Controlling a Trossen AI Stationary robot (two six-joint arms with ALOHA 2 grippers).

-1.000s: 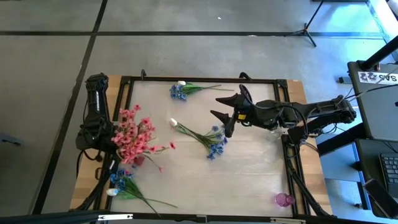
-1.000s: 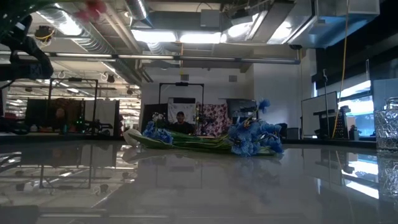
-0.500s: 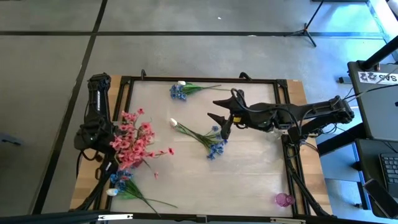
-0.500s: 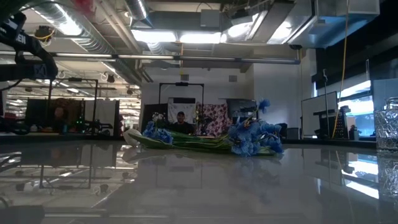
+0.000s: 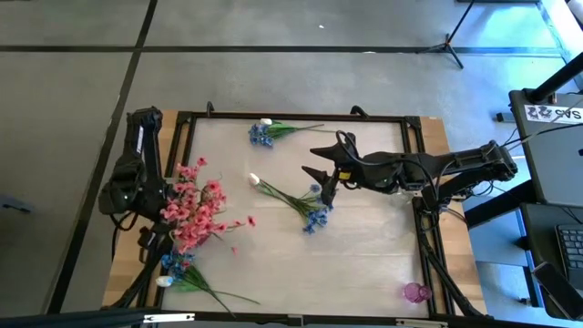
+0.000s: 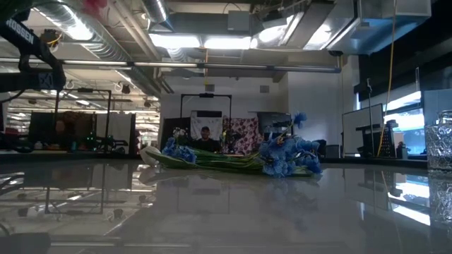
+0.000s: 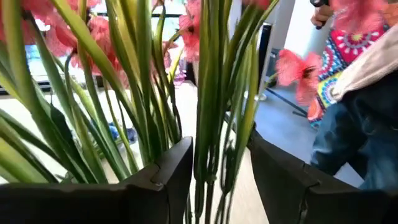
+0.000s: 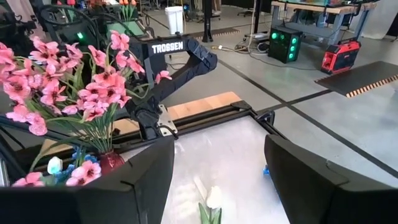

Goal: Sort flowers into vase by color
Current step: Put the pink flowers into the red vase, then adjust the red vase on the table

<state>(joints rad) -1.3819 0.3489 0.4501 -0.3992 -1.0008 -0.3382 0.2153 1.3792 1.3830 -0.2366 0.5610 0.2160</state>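
Note:
The pink flowers (image 5: 196, 210) stand as a bunch at the table's left side. In the right wrist view their stems run down toward a dark red vase (image 8: 112, 160). My left gripper (image 7: 219, 168) is part open around those stems; in the high view the blooms hide it. Three blue sprigs lie flat on the table: one at the far edge (image 5: 271, 131), one in the middle (image 5: 299, 200) with a white bud (image 8: 212, 198), and one at the near left (image 5: 185, 271). My right gripper (image 5: 311, 162) hovers open over the middle sprig and touches nothing. My left gripper has several green stems (image 7: 208, 143) of the pink bunch between its two fingers (image 7: 168, 171). The stems and leaves rise upright past the fingers to the blooms above. The fingers hide the lower ends of the stems.
A small pink vase (image 5: 415, 292) stands at the table's near right corner. A clear glass vase (image 6: 441, 137) is at the right side, under my right arm. A dark frame (image 5: 291, 116) borders the table. A person in jeans (image 7: 357, 137) stands beyond the table.
My right gripper has moved a little toward the table's left, over the middle blue sprig, and has stayed open. My left arm has drawn back slightly toward the table's left edge, and the pink bunch has shifted a little with it.

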